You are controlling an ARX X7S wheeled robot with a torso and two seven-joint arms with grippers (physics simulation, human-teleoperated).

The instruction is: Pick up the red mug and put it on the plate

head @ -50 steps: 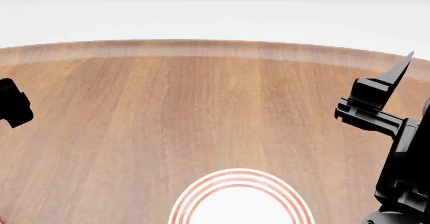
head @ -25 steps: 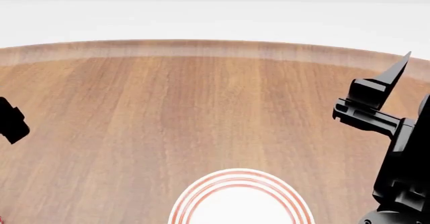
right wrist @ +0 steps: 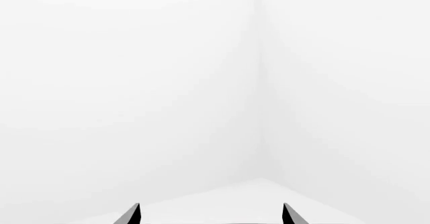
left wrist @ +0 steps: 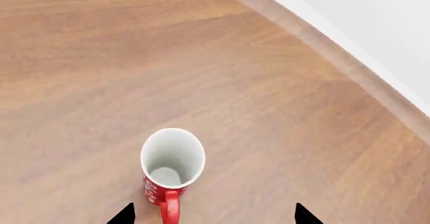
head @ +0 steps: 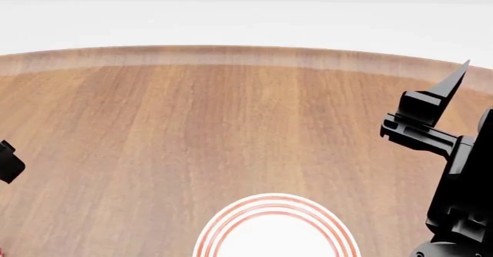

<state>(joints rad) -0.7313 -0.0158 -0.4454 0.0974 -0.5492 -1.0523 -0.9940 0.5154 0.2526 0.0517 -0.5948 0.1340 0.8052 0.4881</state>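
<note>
Wood-grain tabletop point(head: 231, 130) fills my head view, its curved far edge running along 12 o'clock with pale floor behind it, and most of the surface lies bare between my arms. At 6 o'clock the plate point(head: 276, 225), white with red rings at the rim, is cut off by the frame's lower border. My left gripper point(left wrist: 213, 215) hangs over the red mug point(left wrist: 171, 169), which stands upright on the wood with its white inside showing and its handle pointing back toward me. Its jaws stand wide apart, one tip just beside the mug's handle side, the other well clear, and neither touches it. From the left wrist view the tabletop's edge passes diagonally beyond the mug, with open wood all around it. In the head view only a dark corner of my left arm shows at 9 o'clock; the mug sits mostly outside that view. My right gripper point(right wrist: 211, 215) is raised at 3 o'clock, jaws apart and holding nothing, looking out over white floor and walls.
</note>
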